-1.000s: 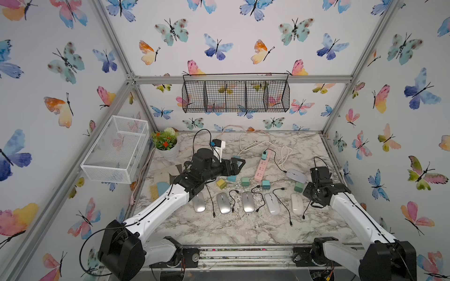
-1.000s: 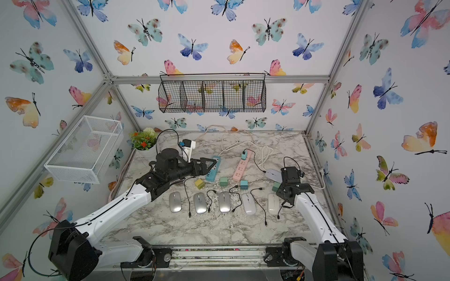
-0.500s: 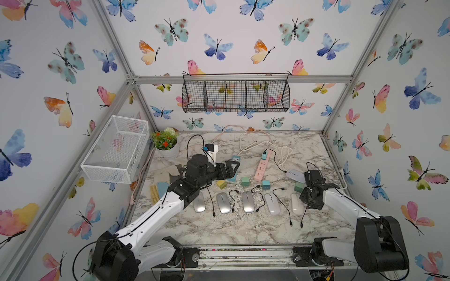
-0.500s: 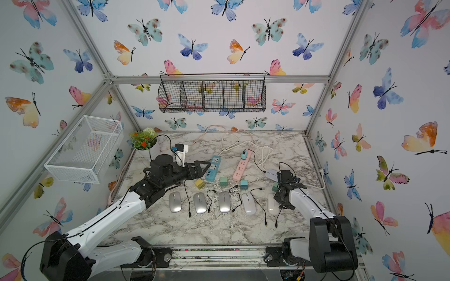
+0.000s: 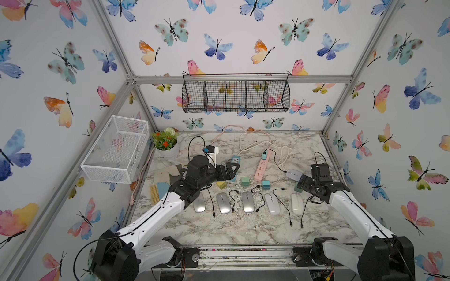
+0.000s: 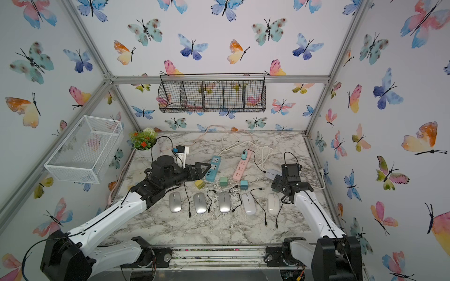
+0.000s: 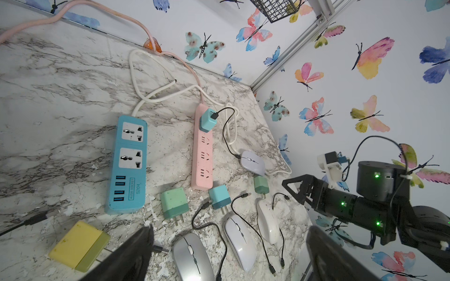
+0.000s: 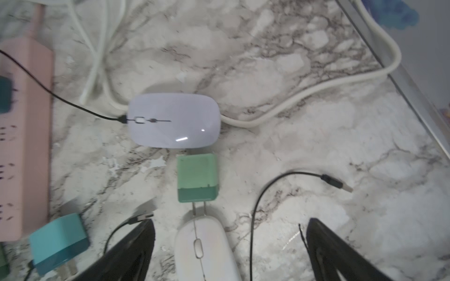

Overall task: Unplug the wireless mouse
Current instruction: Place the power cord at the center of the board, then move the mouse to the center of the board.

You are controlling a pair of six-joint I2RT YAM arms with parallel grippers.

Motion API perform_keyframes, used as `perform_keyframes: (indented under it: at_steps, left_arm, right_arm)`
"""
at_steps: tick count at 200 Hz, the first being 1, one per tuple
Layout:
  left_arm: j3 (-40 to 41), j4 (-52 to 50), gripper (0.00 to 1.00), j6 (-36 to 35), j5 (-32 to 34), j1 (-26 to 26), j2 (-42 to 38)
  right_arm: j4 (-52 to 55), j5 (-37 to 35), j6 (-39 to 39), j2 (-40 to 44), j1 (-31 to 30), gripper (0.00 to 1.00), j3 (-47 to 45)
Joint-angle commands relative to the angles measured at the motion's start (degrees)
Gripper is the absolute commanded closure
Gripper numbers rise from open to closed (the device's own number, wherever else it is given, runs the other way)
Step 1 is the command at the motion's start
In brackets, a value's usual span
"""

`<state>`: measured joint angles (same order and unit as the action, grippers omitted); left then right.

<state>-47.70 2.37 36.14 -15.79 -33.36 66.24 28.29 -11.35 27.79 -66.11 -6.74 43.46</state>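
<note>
Right pincer [image 8: 230,221] newly agape, charger [image 8: 197,177] ahead

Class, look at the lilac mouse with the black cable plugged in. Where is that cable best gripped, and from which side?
Grip the short black plug at the mouse's front edge, from above, jaws across its width. It looks stiff and lies flat on the table; the thin cable would likely just bend.

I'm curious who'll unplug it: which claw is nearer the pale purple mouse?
Right. The right gripper hovers beside the mouse; the left gripper is near the blue power strip, farther off.
</note>
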Motion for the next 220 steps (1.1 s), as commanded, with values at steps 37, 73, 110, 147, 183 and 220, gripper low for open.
perform_keyframes:
  at_steps: [37, 73, 110, 147, 183, 220]
  left_arm:
    - [-4.7, -1.7, 0.02, -5.6, -8.7, 0.3, 3.2]
    - [-5.8, -4.2, 0.02, -6.8, -8.5, 0.9, 3.5]
    - [-3.1, -0.6, 0.02, -1.9, -16.2, 5.6, 3.5]
    - [-4.0, -3.1, 0.02, -2.0, -18.7, 8.1, 2.9]
    - [-5.6, -7.5, 0.02, -3.9, -18.7, 8.4, 2.9]
    - [-5.1, -8.0, 0.02, -3.5, -17.7, 8.8, 1.8]
  right_arm:
    - [6.4, 11.9, -14.7, -12.1, 0.1, 0.02, 13.1]
    - [10.5, 10.8, -17.0, -18.0, 0.2, 0.02, 19.2]
    - [14.3, 12.4, -22.3, -24.1, 0.2, 0.02, 22.7]
    - [16.8, 8.8, -27.1, -30.5, 0.2, 0.02, 25.2]
    - [15.9, 8.2, -31.6, -34.1, 0.2, 0.02, 26.7]
    - [13.7, 5.1, -34.6, -37.3, 0.2, 0.02, 27.7]
